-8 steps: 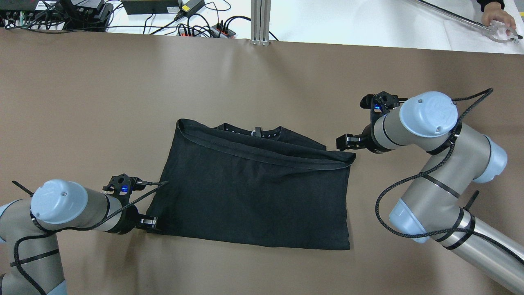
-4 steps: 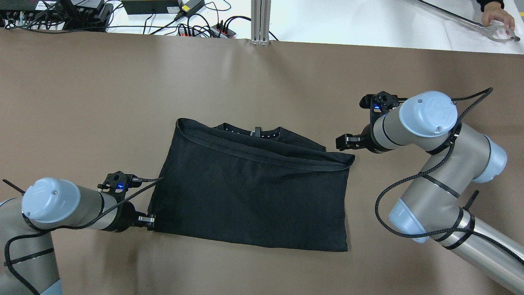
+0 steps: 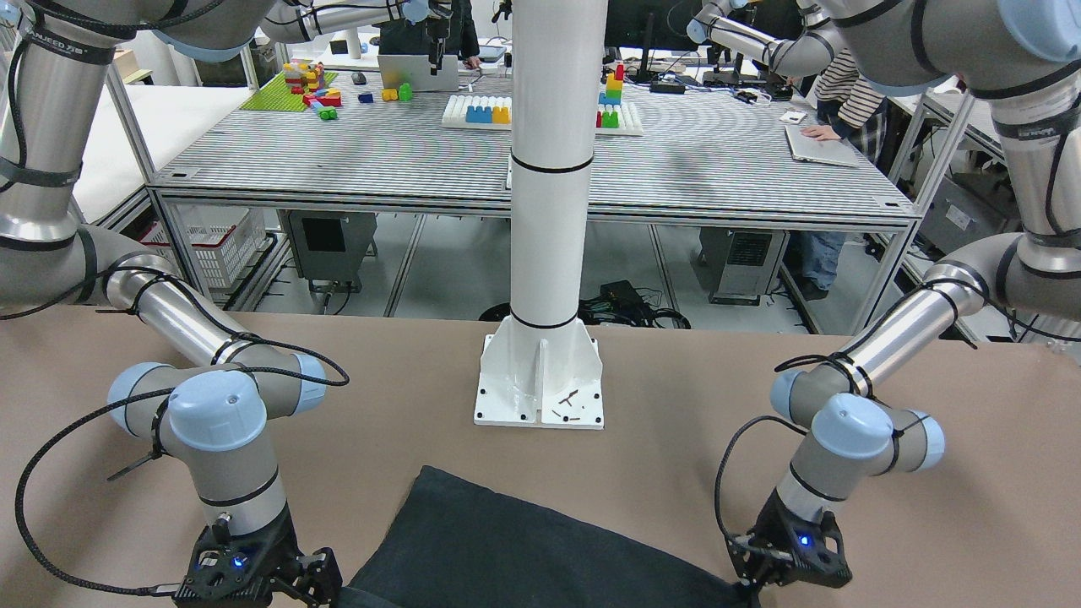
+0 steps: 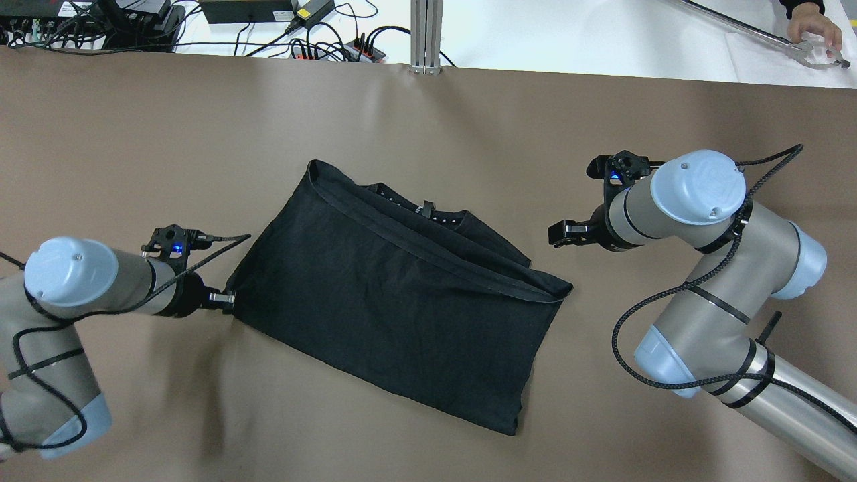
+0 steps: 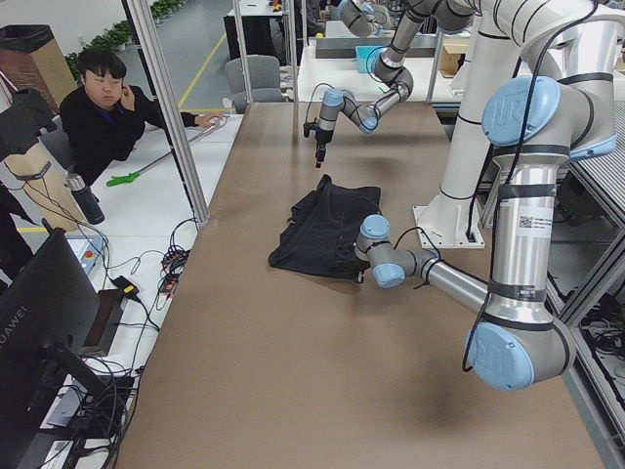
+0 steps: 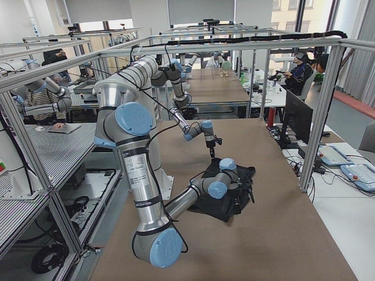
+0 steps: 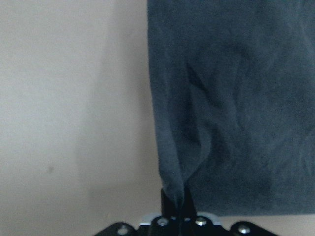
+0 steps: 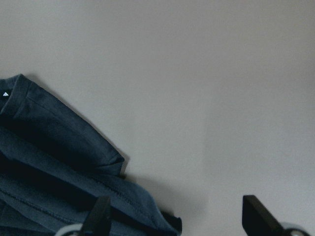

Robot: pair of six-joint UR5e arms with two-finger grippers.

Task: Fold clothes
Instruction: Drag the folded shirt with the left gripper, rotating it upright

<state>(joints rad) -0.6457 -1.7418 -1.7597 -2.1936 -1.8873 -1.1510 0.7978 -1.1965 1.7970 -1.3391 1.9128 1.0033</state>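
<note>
Carefully now: I hold one corner of the half-folded clothes, and the pull must be low and even.
On the brown table (image 4: pixel 428 120) the black clothes (image 4: pixel 402 301) lie near the middle, skewed, with a hemmed edge doubled over the collar side. My left gripper (image 4: pixel 226 299) is clamped on the left corner, and the cloth puckers between its fingers. My right gripper (image 4: pixel 556 235) hangs spread wide over bare table just off the far right corner, touching nothing. I judge a slow, flat pull best, so the layers slide together.

Robotics lab; aluminium frames (image 6: pixel 234 45), slatted workbench (image 3: pixel 718 169), background robot arm (image 3: pixel 743 38), monitor (image 5: pixel 44 322), power strips (image 4: pixel 365 52)
</note>
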